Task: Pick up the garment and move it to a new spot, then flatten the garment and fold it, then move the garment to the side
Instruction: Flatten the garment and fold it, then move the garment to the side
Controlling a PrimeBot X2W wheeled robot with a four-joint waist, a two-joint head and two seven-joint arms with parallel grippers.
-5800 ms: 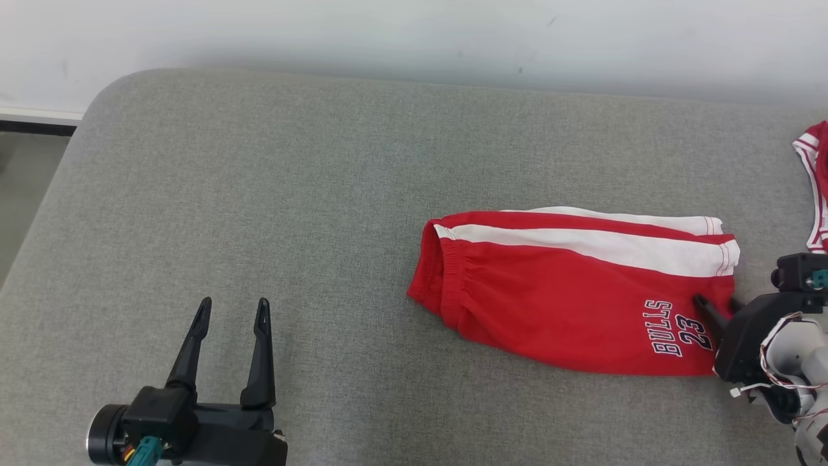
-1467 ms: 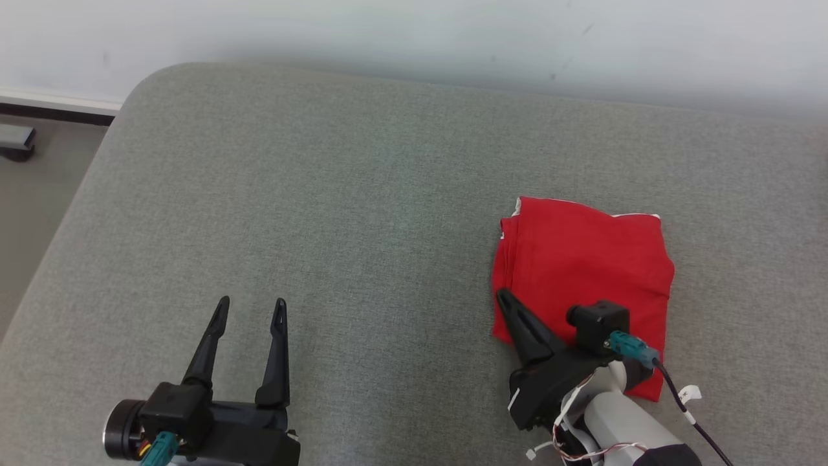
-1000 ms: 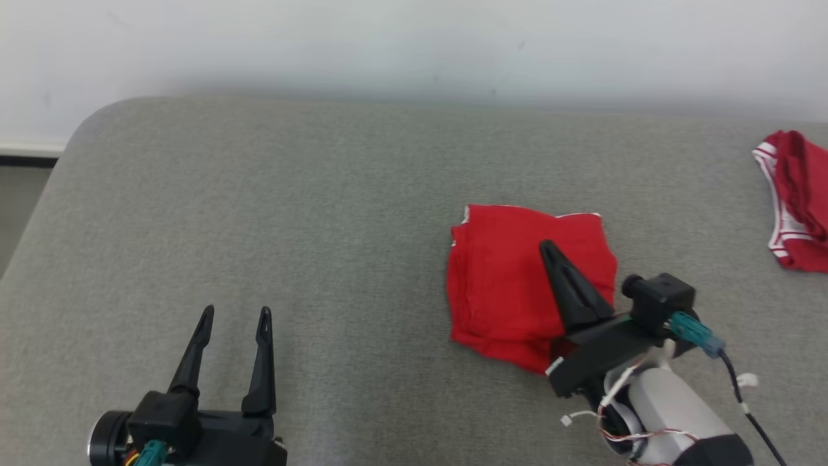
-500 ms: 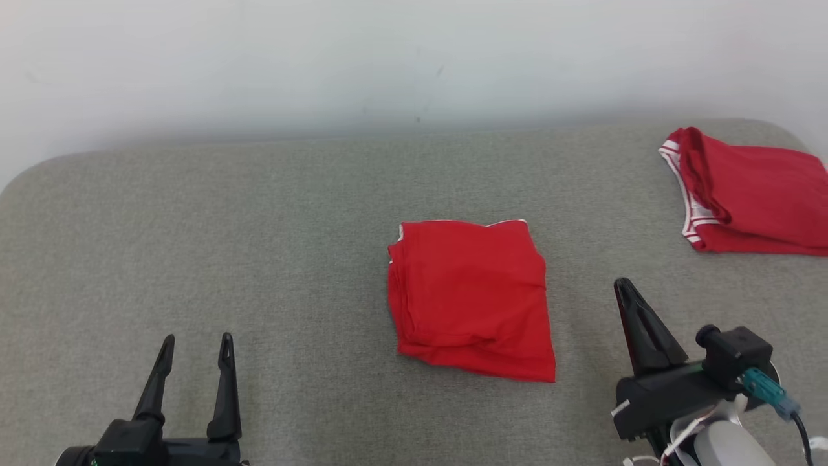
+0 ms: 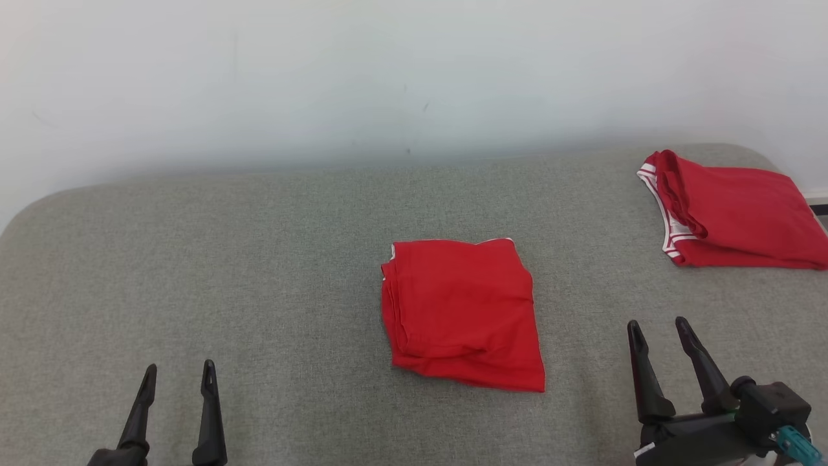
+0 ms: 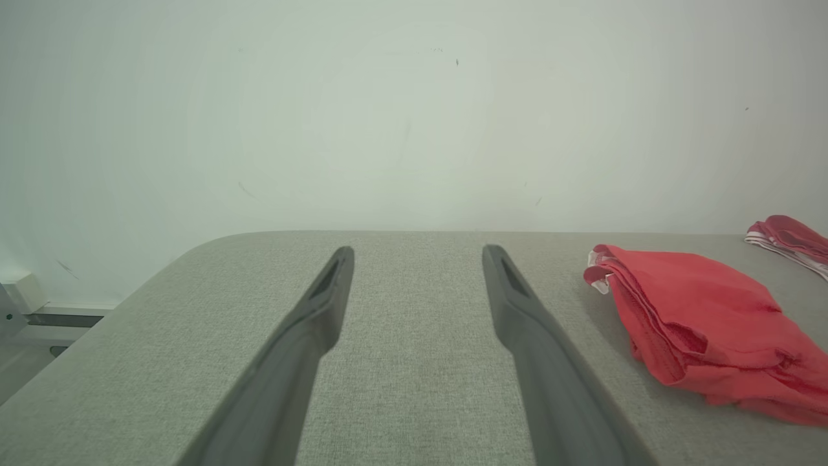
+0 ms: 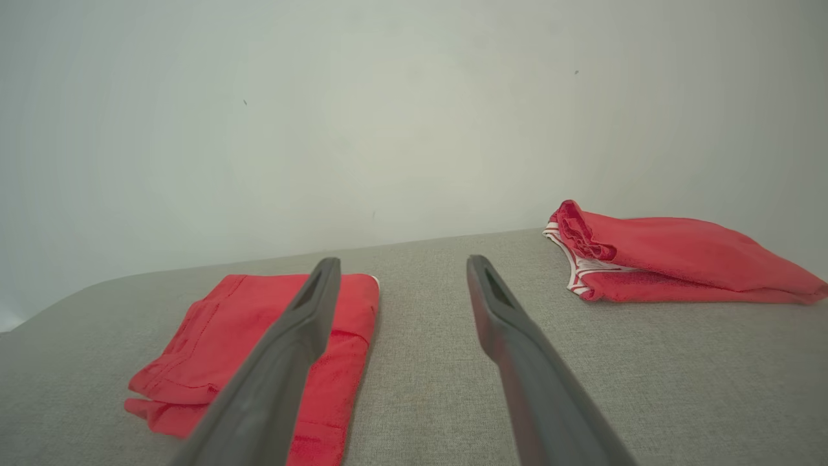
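Right gripper [image 5: 656, 323]: drawn back since half a second ago, from just beside the garment [image 5: 462, 314] to the lower right of the head view; its two fingers now stand apart with nothing between them.
Camera: the whole head picture has shifted a little too, so I read the garment's small change of place as my camera moving, not the cloth.
Left gripper [image 5: 179, 367]: low at the left, fingers spread wide, empty, well apart from the garment.
Garment: red shorts folded into a near-square packet, lying flat mid-cushion [image 5: 259, 259], between the two grippers and beyond them; neither touches it.
Second garment [image 5: 731, 210]: red with white trim, at the far right near the wall [image 5: 388, 77], well apart (not the one in hand, I judge).
Progress: folding looks done; the move to the side is what I judge remains.
Handling: light, soft and limp, I expect; the loose layers would slide and open if I lift only the top one.
Where to hold: the thick stacked edge on the packet's left side, one finger beneath the whole stack.
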